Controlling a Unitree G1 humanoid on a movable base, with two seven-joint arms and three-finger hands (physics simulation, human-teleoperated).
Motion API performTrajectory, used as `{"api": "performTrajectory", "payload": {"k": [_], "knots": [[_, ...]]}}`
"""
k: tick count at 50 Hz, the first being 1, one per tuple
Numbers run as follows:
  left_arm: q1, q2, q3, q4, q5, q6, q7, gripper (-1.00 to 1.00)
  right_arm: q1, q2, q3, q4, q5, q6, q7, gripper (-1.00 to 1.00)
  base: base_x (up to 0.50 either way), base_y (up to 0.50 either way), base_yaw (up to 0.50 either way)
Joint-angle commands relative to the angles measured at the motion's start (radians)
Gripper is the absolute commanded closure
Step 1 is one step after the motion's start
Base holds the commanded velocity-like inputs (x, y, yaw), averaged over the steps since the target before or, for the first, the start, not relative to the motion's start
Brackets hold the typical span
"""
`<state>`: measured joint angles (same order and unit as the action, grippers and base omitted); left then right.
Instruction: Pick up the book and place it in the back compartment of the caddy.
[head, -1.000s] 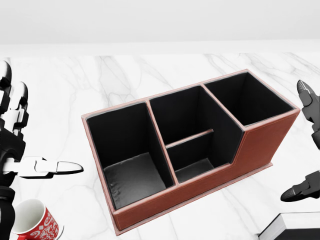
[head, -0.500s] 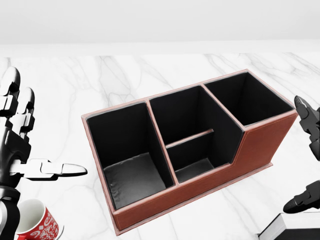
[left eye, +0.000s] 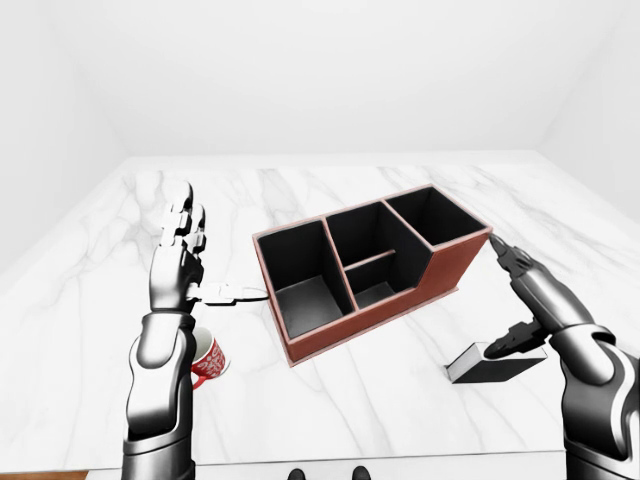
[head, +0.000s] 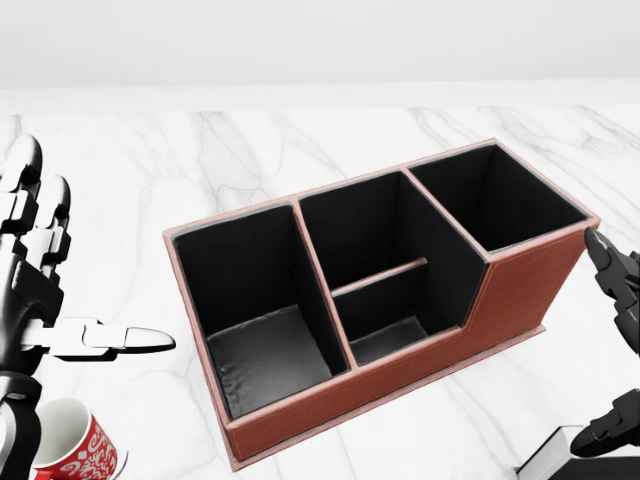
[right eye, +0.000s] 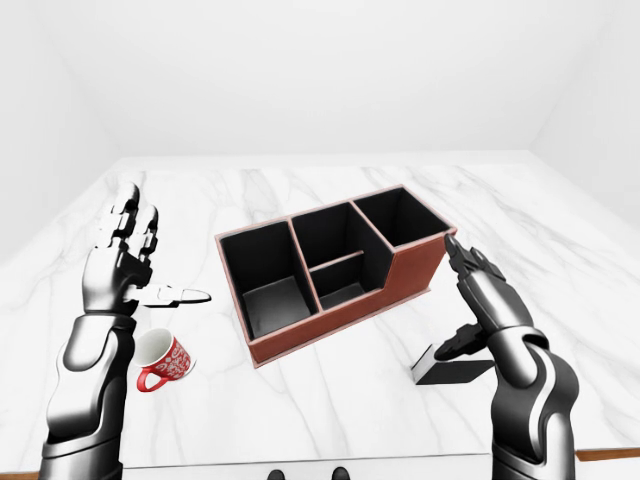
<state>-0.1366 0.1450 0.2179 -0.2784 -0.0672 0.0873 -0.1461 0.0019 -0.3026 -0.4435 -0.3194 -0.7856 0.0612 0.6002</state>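
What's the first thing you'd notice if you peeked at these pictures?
The big reddish-brown caddy with black compartments sits in the middle of the white marble table. Two shiny robot hands flank it with fingers spread: the left hand is raised above a red mug standing upright, and the right hand hangs just over a dark book at the lower right.
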Motion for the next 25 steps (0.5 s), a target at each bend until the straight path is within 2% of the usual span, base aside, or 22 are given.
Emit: {"api": "performTrajectory", "payload": {"k": [1, 11, 16, 21, 25], "knots": [[0.0, -0.001, -0.002, 0.007, 0.002, 0.0, 0.001, -1.0, 0.008, -0.001, -0.005, 0.038, -0.015, -0.028, -0.008, -1.0, 0.0, 0.0, 0.0], [-0.004, 0.001, -0.001, 0.012, 0.001, 0.0, 0.001, -1.0, 0.007, -0.007, -0.001, 0.068, -0.022, -0.039, -0.018, -1.0, 0.0, 0.0, 0.0], [-0.004, 0.002, 0.0, 0.01, 0.001, 0.0, 0.001, -1.0, 0.015, -0.011, 0.0, 0.094, -0.032, -0.059, -0.036, -1.0, 0.0, 0.0, 0.0], [-0.005, 0.002, -0.001, 0.015, 0.001, 0.0, 0.002, -1.0, 0.027, -0.017, -0.008, 0.134, -0.036, -0.093, -0.06, -1.0, 0.0, 0.0, 0.0], [-0.003, 0.001, -0.002, 0.009, 0.002, 0.0, 0.002, -0.99, 0.034, -0.017, -0.013, 0.137, -0.041, -0.102, -0.06, -1.0, 0.0, 0.0, 0.0]]}}
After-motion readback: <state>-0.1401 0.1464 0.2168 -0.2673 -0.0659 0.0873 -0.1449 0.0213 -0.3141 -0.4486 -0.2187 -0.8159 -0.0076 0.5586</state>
